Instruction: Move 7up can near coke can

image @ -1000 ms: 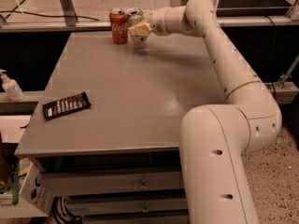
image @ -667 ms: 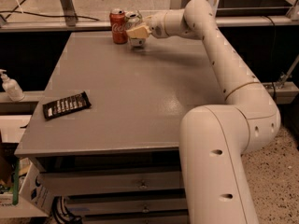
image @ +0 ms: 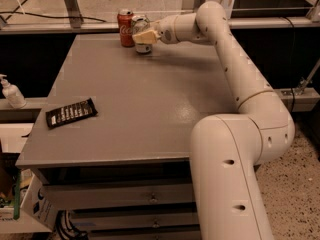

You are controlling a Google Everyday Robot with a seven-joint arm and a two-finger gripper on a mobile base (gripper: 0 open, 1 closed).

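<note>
The coke can [image: 126, 28] is red with white script and stands upright near the far edge of the grey table [image: 140, 104]. The 7up can [image: 142, 39] is silver with a shiny top and stands just to the right of the coke can, close beside it. My gripper [image: 143, 35] reaches in from the right at the end of the long white arm, and its cream fingers [image: 146, 36] are around the 7up can, partly hiding its side. The can's base is at the table surface.
A black snack packet [image: 71, 113] lies near the table's left front. A white pump bottle [image: 10, 92] stands on a lower ledge to the left. Metal frame posts and a rail run behind the table. My arm's large base fills the right foreground.
The gripper and the 7up can have shifted slightly left, a little closer to the coke can. Nothing else has moved.
</note>
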